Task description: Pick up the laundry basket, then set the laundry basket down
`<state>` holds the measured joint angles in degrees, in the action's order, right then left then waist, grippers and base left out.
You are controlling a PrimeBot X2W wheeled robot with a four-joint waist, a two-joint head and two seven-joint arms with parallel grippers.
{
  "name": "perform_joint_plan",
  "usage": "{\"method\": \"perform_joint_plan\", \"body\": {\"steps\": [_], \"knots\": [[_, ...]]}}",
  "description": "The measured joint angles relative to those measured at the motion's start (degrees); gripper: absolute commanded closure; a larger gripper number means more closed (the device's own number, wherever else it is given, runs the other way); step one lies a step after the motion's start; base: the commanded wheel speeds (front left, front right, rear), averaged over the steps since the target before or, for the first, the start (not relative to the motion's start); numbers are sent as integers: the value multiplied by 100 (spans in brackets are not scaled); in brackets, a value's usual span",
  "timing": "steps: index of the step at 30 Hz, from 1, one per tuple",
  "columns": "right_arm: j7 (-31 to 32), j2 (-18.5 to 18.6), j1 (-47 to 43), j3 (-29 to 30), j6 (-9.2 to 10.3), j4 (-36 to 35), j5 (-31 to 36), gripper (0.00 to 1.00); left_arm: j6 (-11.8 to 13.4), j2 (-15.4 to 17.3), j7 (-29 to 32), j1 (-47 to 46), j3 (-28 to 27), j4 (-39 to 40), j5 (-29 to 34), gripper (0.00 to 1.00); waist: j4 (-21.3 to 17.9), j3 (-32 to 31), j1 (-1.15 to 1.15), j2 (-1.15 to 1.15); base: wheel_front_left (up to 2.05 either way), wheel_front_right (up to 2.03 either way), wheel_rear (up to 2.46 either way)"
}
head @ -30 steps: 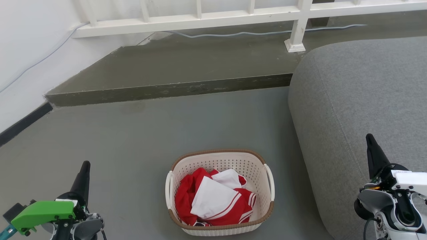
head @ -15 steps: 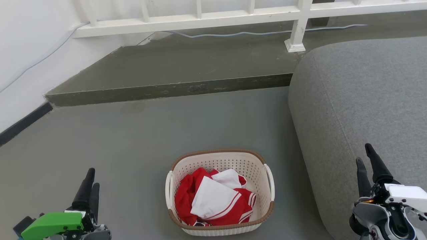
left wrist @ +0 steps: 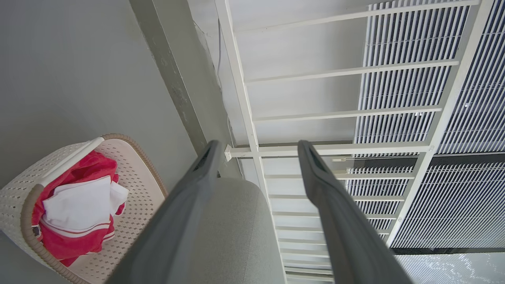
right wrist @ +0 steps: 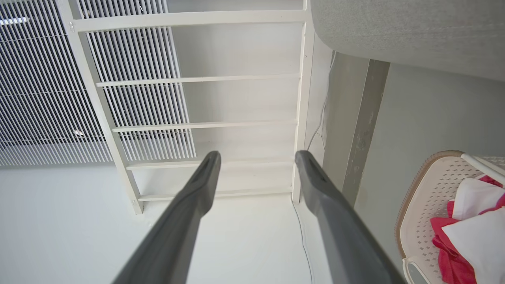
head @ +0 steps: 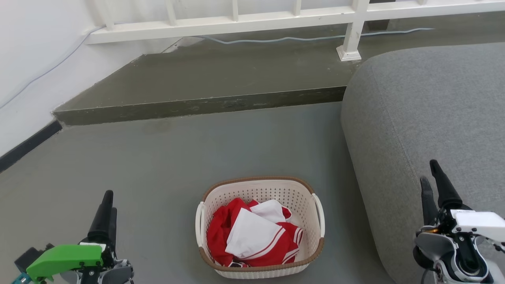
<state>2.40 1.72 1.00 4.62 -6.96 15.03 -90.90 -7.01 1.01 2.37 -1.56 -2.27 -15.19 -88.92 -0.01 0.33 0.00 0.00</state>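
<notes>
1. At eight o'clock in the head view, the left gripper [head: 110, 202] hangs spread, empty.
2. At six o'clock the laundry basket [head: 257, 179] sits on the floor [head: 158, 165], clothes [head: 252, 236] inside.
3. At four o'clock the right gripper [head: 429, 171], spread too, is by the couch [head: 426, 118].
4. Approach stage, seemingly: each gripper must next reach a handle [head: 320, 215].
</notes>
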Motion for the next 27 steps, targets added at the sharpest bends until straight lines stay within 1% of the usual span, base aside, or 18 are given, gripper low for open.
{"method": "perform_joint_plan", "body": {"steps": [6,15,18,27], "knots": [[-170,94,86,-116,0,-127,352,0,-1,29,-101,-31,78,92,211,0,-1,4,0,0,0,0,0],[-344,245,95,-303,0,-282,928,0,-1,169,-280,-102,269,224,839,0,4,8,0,0,0,0,0],[-389,252,102,-352,0,-322,1054,0,-1,185,-327,-111,310,253,924,0,7,8,0,0,0,0,0],[-552,375,165,-544,-1,-427,1749,0,-1,308,-478,-204,442,338,1734,0,23,2,0,0,0,0,0]]}}
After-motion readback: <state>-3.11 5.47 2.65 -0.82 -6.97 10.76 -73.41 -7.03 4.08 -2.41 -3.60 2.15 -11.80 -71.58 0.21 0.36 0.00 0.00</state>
